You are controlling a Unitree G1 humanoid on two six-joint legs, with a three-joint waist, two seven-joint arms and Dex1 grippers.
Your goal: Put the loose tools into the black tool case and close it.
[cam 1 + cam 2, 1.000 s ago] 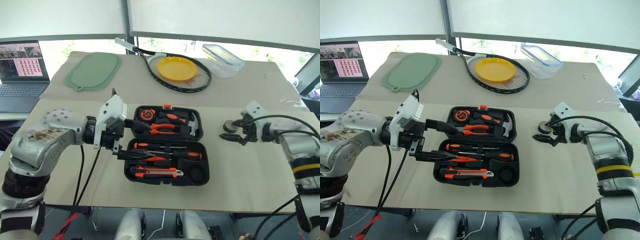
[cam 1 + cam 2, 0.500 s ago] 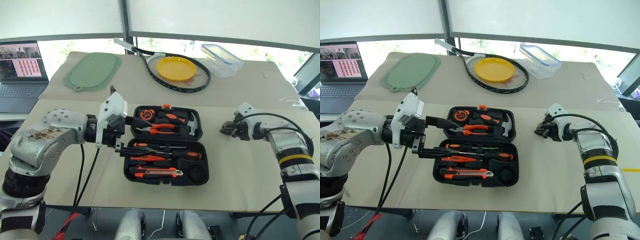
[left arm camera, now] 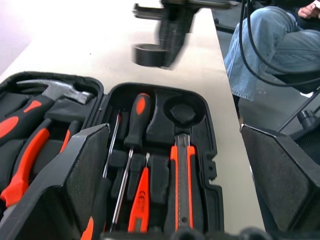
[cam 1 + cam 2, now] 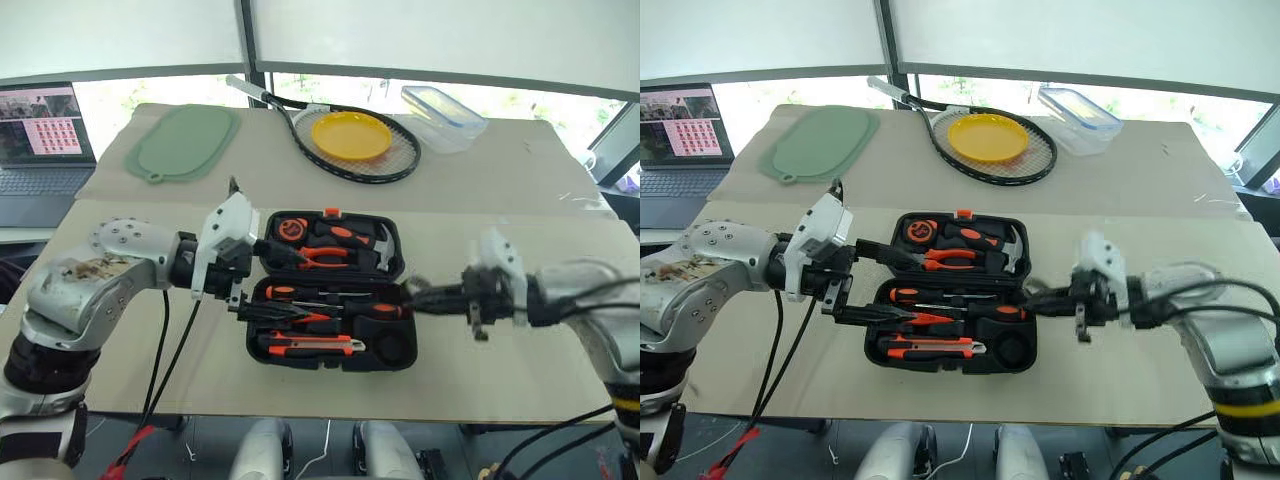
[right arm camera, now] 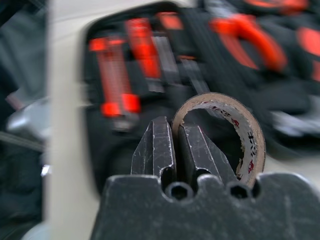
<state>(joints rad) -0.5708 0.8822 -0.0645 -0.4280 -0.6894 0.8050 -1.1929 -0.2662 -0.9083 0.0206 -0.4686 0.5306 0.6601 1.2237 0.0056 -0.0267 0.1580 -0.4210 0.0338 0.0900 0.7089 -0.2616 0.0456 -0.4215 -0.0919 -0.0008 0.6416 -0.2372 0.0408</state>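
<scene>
carrying the tape roll [image 5: 235, 131], pinched through its rim by the right end effector [image 4: 1045, 297], just right of the open tool case [image 4: 952, 340]; lower it squarely over the round recess [image 3: 182, 113]. left end effector [image 4: 262, 283] spread wide.

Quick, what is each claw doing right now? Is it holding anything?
Left claw: open, holding nothing, at the black tool case.
Right claw: closed on the wall of the tape roll.
</scene>
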